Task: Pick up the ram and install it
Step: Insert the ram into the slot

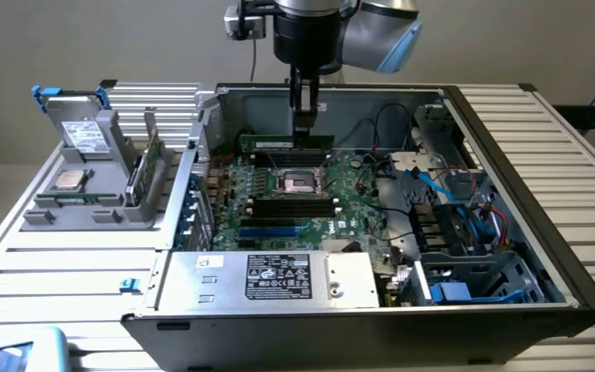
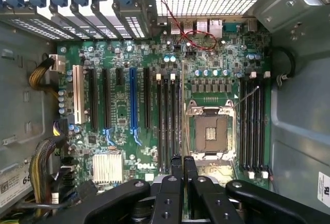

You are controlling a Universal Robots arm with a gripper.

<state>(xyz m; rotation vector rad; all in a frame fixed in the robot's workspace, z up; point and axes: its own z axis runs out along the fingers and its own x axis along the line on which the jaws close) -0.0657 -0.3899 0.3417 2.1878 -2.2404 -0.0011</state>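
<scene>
**Exterior view.** The gripper [image 1: 305, 128] reaches straight down into the open computer case [image 1: 514, 139]. Its jaws are clamped on the top edge of the ram [image 1: 276, 142]. The ram hangs on edge, clear of the motherboard [image 1: 365, 186] and near the case's far wall. Its long axis runs from the exterior view's left to right, level with the board. This is parallel to the black memory slots [image 1: 294, 206] on the near side of the processor socket [image 1: 300, 182]. A second group of slots lies on the far side of the socket, just below the ram as seen here. The ram extends further towards the exterior view's left of the jaws than towards the right.

**Wrist view.** The gripper [image 2: 183, 164] shows its fingers drawn close together. A thin pale line running away from them is judged to be the ram [image 2: 184, 121] seen edge-on. The line runs parallel to the slot group [image 2: 168, 121] and lies between that group and the processor socket [image 2: 210, 131]. The other slot group [image 2: 252, 126] lies on the far side of the socket, well apart from the line.

**Governing relation.** The ram's axis is already aligned with the slots. The pictures do not fix which slot lies directly beneath it.
</scene>
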